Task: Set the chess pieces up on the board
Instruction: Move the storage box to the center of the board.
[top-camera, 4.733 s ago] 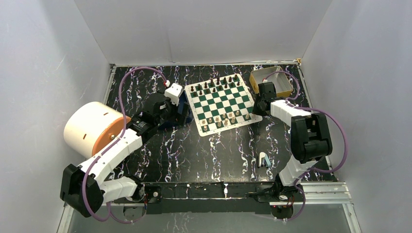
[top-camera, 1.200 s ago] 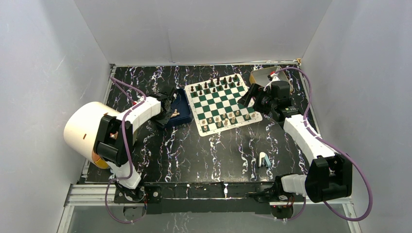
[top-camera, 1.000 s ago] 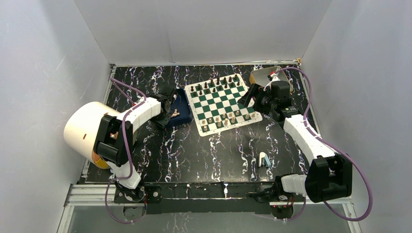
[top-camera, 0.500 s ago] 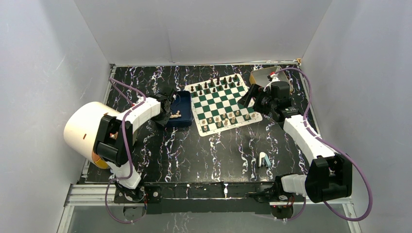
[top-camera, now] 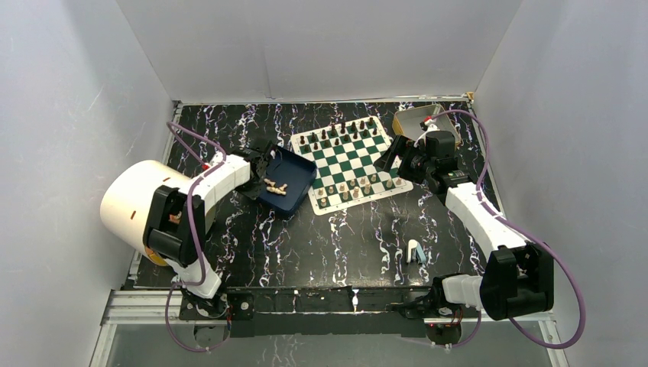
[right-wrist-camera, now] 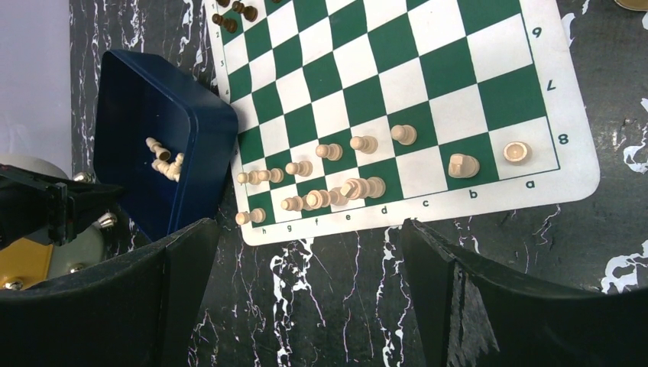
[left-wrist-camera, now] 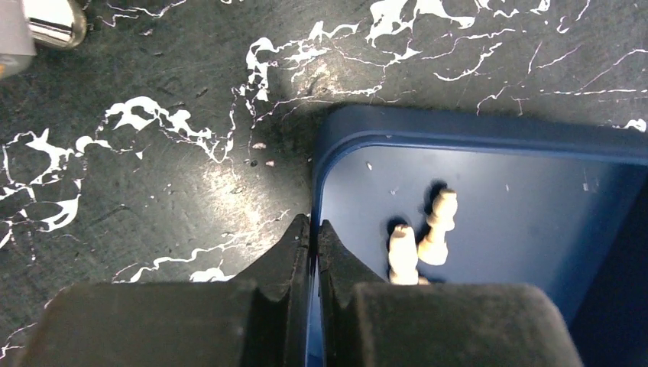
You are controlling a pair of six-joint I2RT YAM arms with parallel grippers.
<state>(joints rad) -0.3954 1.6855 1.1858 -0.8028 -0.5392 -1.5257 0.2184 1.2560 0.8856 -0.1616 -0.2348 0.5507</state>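
Far centre of black white-veined tabletop [top-camera: 321,237]: flat green-and-white checked chessboard mat [top-camera: 348,160]. Carries small cream chess pieces [top-camera: 359,186] on near two rows, small dark brown pieces [top-camera: 336,135] on far two rows. Left of it, corner against mat's left edge: deep blue rectangular tray [top-camera: 298,170], a few more cream pieces lying inside. Clamped on tray's left rim: left gripper [left-wrist-camera: 314,229]. Right of mat, jaws apart: right gripper [right-wrist-camera: 307,223]. Behind-right of mat: yellow-rimmed tin [top-camera: 413,115]. Far left: big white drum [top-camera: 134,200]. In front of mat, well apart: small pale blue-and-white object [top-camera: 414,251].
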